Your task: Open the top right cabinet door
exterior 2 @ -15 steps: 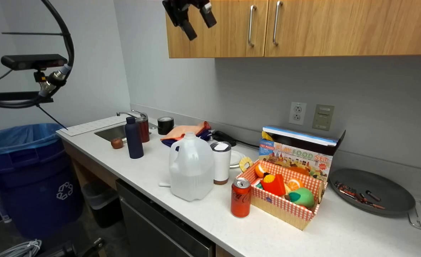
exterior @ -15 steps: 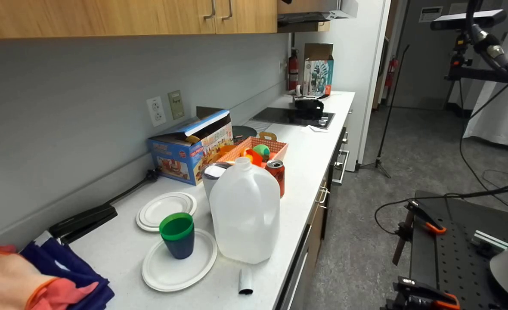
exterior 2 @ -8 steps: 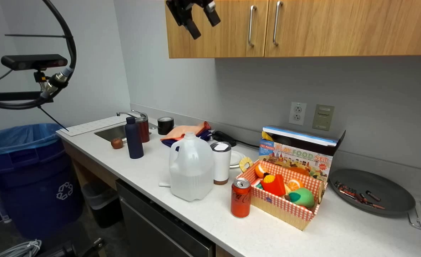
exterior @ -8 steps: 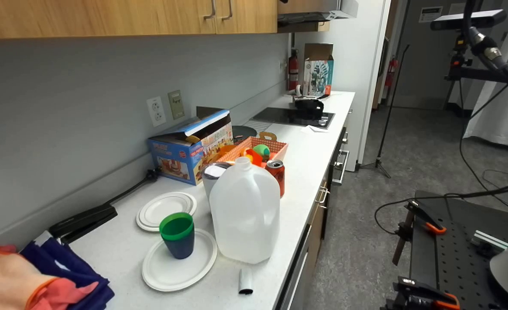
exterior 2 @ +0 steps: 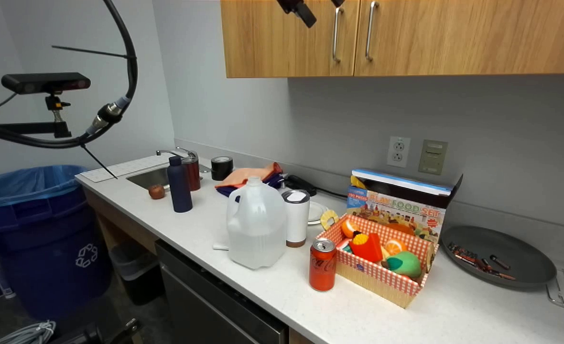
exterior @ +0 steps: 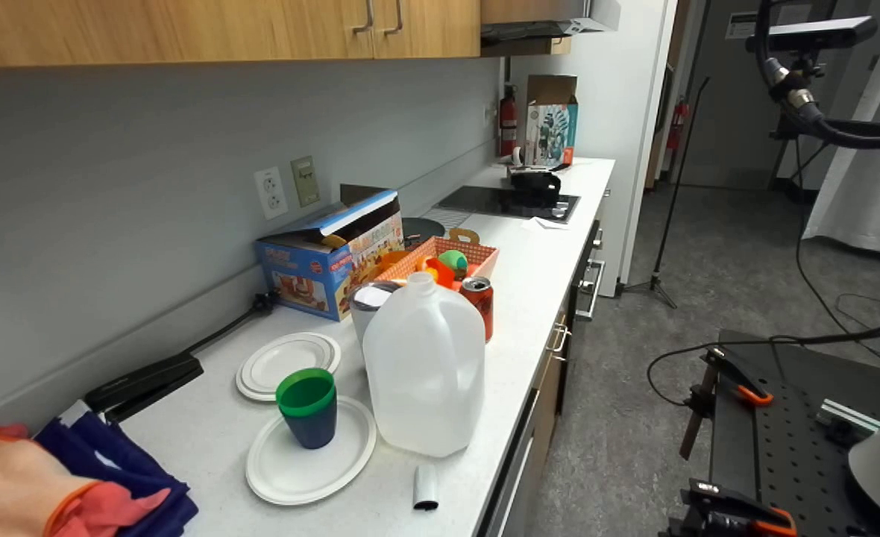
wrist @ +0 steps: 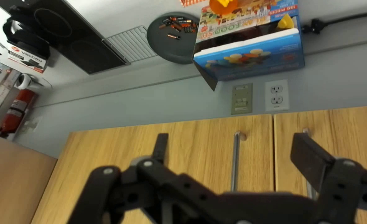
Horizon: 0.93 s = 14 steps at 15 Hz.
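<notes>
One finger of the claw (wrist: 233, 151) covers part of the neighbouring handle (wrist: 310, 190); the play-food box (wrist: 252, 60) stands well below. In an exterior view only fingertips (exterior 2: 305, 15) show; the wrist view has both jaws wide apart, gripping nothing. Ahead is the closed top right cabinet door (wrist: 118, 152), its silver handle (wrist: 235, 165) seen between them, a range hood (exterior: 537, 30) past its outer edge.

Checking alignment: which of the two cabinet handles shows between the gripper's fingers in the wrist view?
The handle on the top right cabinet door, left in that view; the other handle is partly behind one finger.
</notes>
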Tool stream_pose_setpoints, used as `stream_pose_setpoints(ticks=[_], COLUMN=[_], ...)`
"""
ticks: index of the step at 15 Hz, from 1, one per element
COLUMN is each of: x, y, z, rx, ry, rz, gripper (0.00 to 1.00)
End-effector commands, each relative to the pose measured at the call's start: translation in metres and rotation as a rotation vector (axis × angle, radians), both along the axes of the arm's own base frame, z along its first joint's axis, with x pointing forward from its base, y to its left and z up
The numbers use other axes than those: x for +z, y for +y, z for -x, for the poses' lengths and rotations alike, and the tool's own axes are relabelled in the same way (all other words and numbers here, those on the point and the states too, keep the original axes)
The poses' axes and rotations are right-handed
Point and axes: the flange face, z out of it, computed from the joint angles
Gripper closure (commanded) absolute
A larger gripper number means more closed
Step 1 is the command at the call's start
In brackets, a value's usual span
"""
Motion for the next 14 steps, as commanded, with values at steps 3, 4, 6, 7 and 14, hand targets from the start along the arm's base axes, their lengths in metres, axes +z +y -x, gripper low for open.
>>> stream_pose_setpoints(ticks=[3,4,6,7,14], x=[0.006,0.006,0.004,0.003,-0.002], y=[0.002,0.001,-0.001,-0.003,-0.029], z=[-0.056,-0.063,-0.075,-0.080,-0.110], rx=[-0.043,-0.051,-0.076,-0.088,-0.155], ry=[-0.135,-0.152,-0.170,-0.175,-0.203], rz=[-0.024,-0.020,0.002,0.011,0.051], gripper=[0.00,0.00,0.00,0.00,0.00])
